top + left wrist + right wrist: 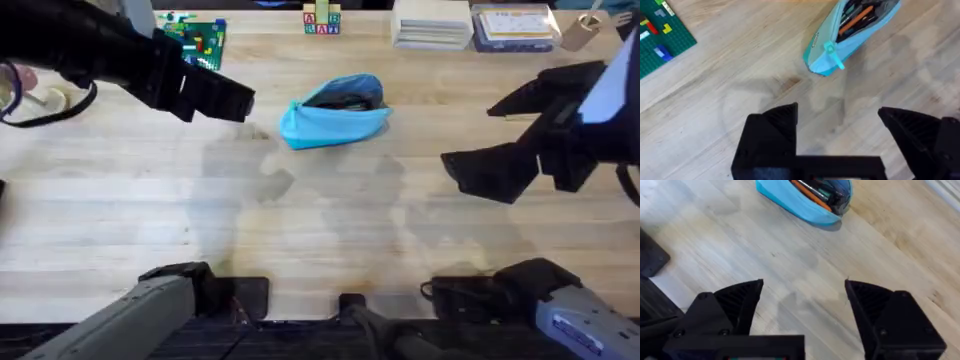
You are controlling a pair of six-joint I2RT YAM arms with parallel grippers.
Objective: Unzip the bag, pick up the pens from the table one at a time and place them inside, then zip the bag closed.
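Pale wood planks with clear grain make up the table [120, 210], which runs bare across its middle and near edge. Along the far edge, from 11 to 1 o'clock, sit a green building-brick baseplate [200, 40] with a few coloured bricks on it, a small stack of alphabet blocks [321, 20], a white box-like stack [432, 24] and a clear blue-lidded plastic box [514, 26].

Just past the table's centre, toward 12 o'clock, lies the light blue pencil pouch [335, 112] — its zip is open and the mouth gapes upward. Inside it the pens [860, 19] show as dark sticks bunched with an orange one, lying along the pouch's length. A pale turquoise zip pull [832, 53] hangs at the pouch's pointed end.

The left gripper [222, 101] hovers at about 10 o'clock of the pouch, near it but not touching, its black fingers spread wide and holding nothing. The right gripper [478, 137] hangs at roughly 4 o'clock of the pouch, well apart — fingers likewise wide and bare.
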